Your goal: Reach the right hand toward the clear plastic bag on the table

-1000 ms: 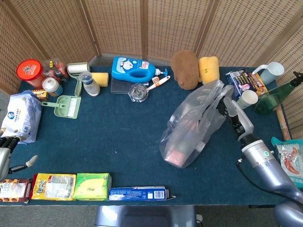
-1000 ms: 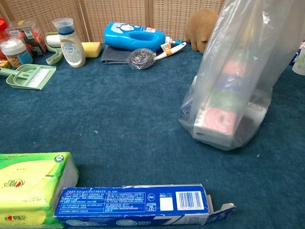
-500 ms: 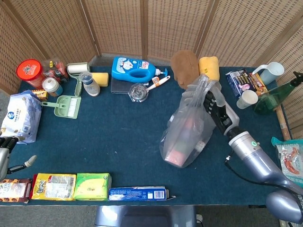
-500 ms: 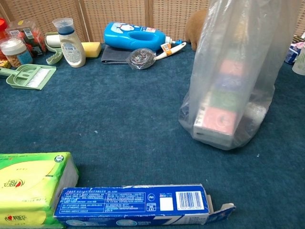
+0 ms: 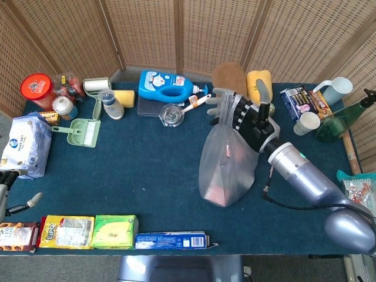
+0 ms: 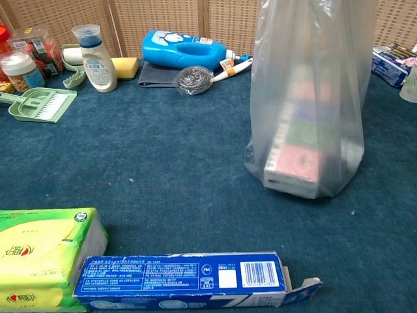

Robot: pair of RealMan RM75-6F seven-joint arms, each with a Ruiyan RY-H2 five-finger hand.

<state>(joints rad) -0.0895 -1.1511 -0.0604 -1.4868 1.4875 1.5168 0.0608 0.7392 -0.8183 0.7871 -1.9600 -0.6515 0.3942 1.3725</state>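
Note:
The clear plastic bag (image 5: 226,164) stands upright on the blue table, right of centre, with coloured boxes stacked inside. In the chest view the clear plastic bag (image 6: 306,111) rises past the top edge, so its mouth is hidden there. My right hand (image 5: 244,117) grips the bag's gathered top from the right and holds it up, with some fingers (image 5: 222,104) spread out to the left. My left hand (image 5: 7,191) hovers above the table's front left edge, fingers apart, holding nothing. Neither hand shows in the chest view.
Behind the bag lie a brown plush toy (image 5: 228,75), a yellow sponge (image 5: 259,82), a steel scrubber (image 5: 171,114) and a blue detergent bottle (image 5: 167,87). A white cup (image 5: 306,123) and a green bottle (image 5: 341,117) stand to the right. Boxes, among them a blue toothpaste box (image 6: 186,279), line the front edge.
My right hand swung left and back over the table with the bag's top in it. The bag went from leaning right to standing straight up.

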